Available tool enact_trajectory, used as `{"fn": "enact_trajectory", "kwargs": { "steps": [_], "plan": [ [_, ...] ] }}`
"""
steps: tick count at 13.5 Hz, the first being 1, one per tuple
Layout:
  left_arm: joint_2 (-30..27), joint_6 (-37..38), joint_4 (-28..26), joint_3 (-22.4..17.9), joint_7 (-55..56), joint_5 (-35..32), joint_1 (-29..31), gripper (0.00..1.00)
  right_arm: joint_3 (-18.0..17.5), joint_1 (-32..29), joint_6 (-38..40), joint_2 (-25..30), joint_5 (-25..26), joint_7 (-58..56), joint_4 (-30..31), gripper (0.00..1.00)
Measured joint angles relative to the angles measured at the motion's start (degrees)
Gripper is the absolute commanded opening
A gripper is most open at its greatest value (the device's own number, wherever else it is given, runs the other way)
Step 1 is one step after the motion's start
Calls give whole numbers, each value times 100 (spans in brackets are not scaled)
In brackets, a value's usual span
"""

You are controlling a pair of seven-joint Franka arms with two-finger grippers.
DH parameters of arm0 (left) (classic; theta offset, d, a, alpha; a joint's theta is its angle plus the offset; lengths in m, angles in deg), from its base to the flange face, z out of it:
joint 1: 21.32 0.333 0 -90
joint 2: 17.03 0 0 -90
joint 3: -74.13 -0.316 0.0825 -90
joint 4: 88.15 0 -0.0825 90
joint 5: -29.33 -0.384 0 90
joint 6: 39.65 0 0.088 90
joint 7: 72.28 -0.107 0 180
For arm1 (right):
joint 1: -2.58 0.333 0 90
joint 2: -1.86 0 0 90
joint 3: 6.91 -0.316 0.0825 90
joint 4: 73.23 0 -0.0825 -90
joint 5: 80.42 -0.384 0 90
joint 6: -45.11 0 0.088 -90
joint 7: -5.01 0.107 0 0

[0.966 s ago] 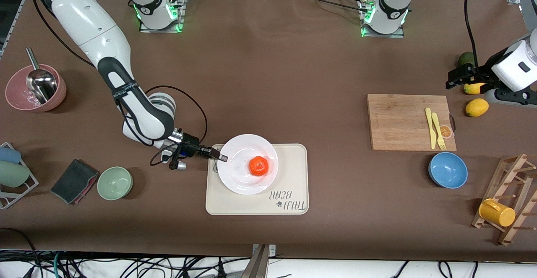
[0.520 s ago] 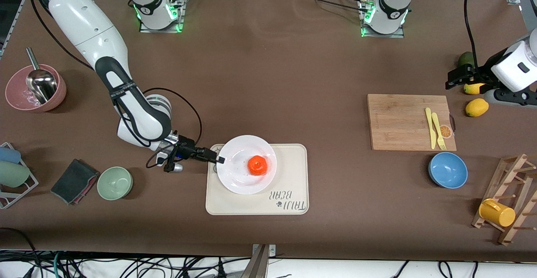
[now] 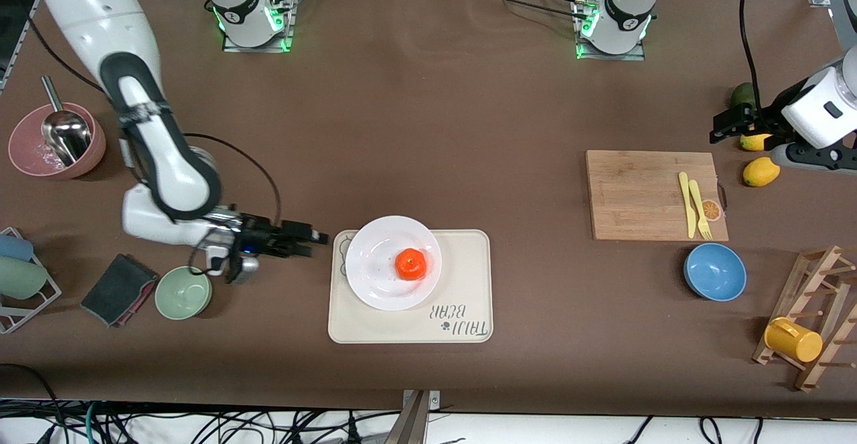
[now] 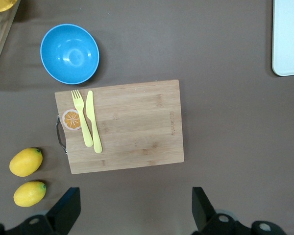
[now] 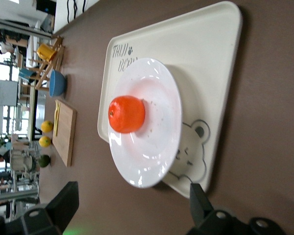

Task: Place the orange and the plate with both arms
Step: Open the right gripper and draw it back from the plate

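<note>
The white plate (image 3: 375, 266) lies on the cream tray (image 3: 462, 290), toward the tray's right-arm end. The red-orange orange (image 3: 411, 264) sits on the plate, a little off its middle. My right gripper (image 3: 312, 240) is open and empty, low over the table just off the tray's edge, clear of the plate. The right wrist view shows the orange (image 5: 127, 114), the plate (image 5: 159, 147) and the tray (image 5: 206, 54) ahead of the open right gripper (image 5: 131, 203). My left gripper (image 3: 724, 124) is open and empty, waiting over the table by the lemons; its wrist view (image 4: 135, 208) shows bare table between the fingers.
A green bowl (image 3: 183, 292) and a dark cloth (image 3: 117, 288) lie close under the right arm. A pink bowl with a ladle (image 3: 57, 141) is farther back. A cutting board (image 3: 643, 194) with yellow cutlery, a blue bowl (image 3: 714, 271), lemons (image 3: 761, 171) and a mug rack (image 3: 813, 323) fill the left arm's end.
My right gripper has left the plate's rim and drawn back toward the right arm's end of the table. The plate and orange stay on the tray. The left arm has not moved.
</note>
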Motion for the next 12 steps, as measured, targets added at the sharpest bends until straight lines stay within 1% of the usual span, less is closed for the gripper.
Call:
{"fn": "enact_trajectory", "kwargs": {
  "steps": [1, 3, 4, 5, 7, 8, 10, 12],
  "plan": [
    [2, 0, 3, 0, 0, 0, 0, 100, 329, -46, 608, 252, 411, 5, 11, 100],
    [8, 1, 10, 0, 0, 0, -1, 100, 796, -130, 1569, 784, 1180, 22, 41, 100],
    [9, 2, 13, 0, 0, 0, -3, 100, 952, -135, 1856, 1068, 1597, 117, 58, 100],
    [11, 3, 15, 0, 0, 0, -8, 100, 1030, -135, 2017, 1383, 2073, 337, 94, 100],
    [14, 6, 21, 0, 0, 0, -16, 100, 1039, -99, 2206, 2092, 3055, 1100, 235, 100],
    [14, 7, 24, 0, 0, 0, -19, 100, 1033, -47, 2323, 2435, 3432, 1481, 309, 100],
    [15, 9, 27, 0, 0, 0, -23, 100, 993, 42, 2527, 3020, 4049, 2202, 426, 100],
    [20, 14, 27, 0, 0, 0, -28, 100, 861, 86, 2624, 3421, 4634, 2807, 448, 100]
  ]
}}
